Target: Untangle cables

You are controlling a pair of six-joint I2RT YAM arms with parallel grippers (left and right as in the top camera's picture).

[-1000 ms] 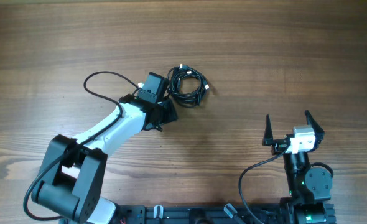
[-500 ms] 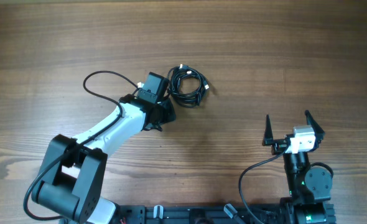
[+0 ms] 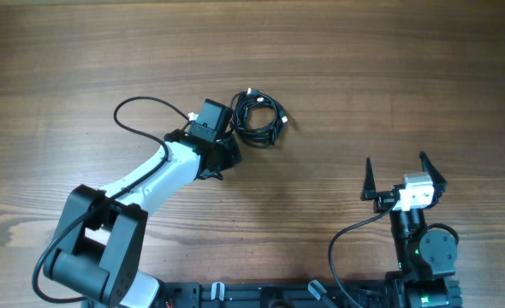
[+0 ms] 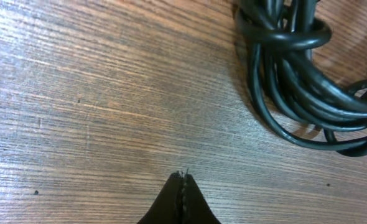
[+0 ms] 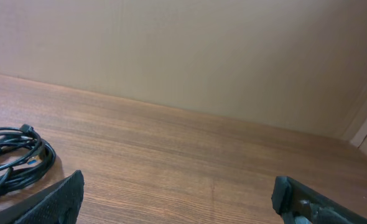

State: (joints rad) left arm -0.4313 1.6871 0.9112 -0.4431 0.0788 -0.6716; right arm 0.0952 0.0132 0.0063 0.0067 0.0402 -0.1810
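Note:
The cables [image 3: 257, 118] lie as one small coiled bundle of thin black cords on the wooden table, a little left of centre. My left gripper [image 3: 229, 154] sits just below and left of the bundle, pointing toward it. In the left wrist view the fingertips [image 4: 182, 178] are pressed together with nothing between them. The cables [image 4: 295, 74] lie ahead and to the right of them, apart from the tips. My right gripper [image 3: 395, 160] stands wide open near the front right, far from the bundle. Its view shows the cables [image 5: 12, 158] at the far left and bare wood inside the gripper [image 5: 180, 202].
A thicker black wire [image 3: 141, 111] loops out from the left arm onto the table, left of the bundle. Another wire [image 3: 342, 248] curves beside the right arm's base. A beige wall [image 5: 171, 50] rises behind the table's far edge.
The left gripper's jaws have closed fully on empty air beside the bundle. The cables and the right arm have not moved.

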